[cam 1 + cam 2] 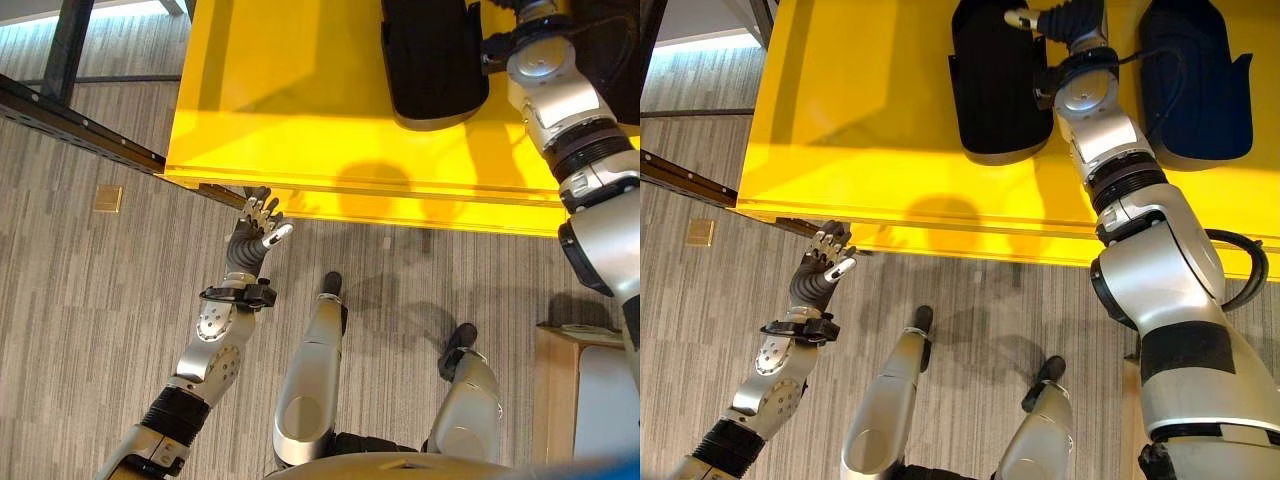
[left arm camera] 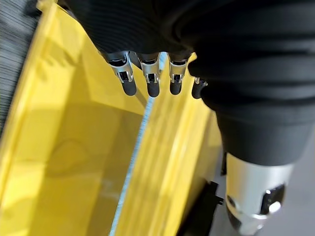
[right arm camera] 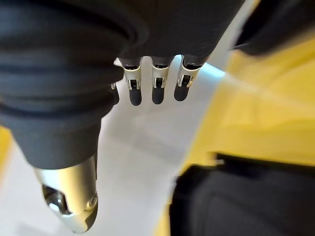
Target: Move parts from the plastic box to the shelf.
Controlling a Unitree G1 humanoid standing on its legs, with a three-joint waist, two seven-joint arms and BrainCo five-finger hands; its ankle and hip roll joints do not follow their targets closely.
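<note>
A yellow shelf is seen from above, above grey carpeted floor (image 1: 70, 330). Two black parts (image 1: 1000, 85) and (image 1: 1195, 85) are lying on it, side by side near its far side, with the right arm between them. The right hand (image 1: 1065, 18) is reached in between the parts; in its wrist view its fingers (image 3: 155, 83) are extended and relaxed, with nothing held. The left hand (image 1: 255, 225) is raised just at the shelf's near edge, fingers loosely spread and empty. A small brass floor plate (image 1: 108, 198) is set in the carpet. No legible writing can be made out.
</note>
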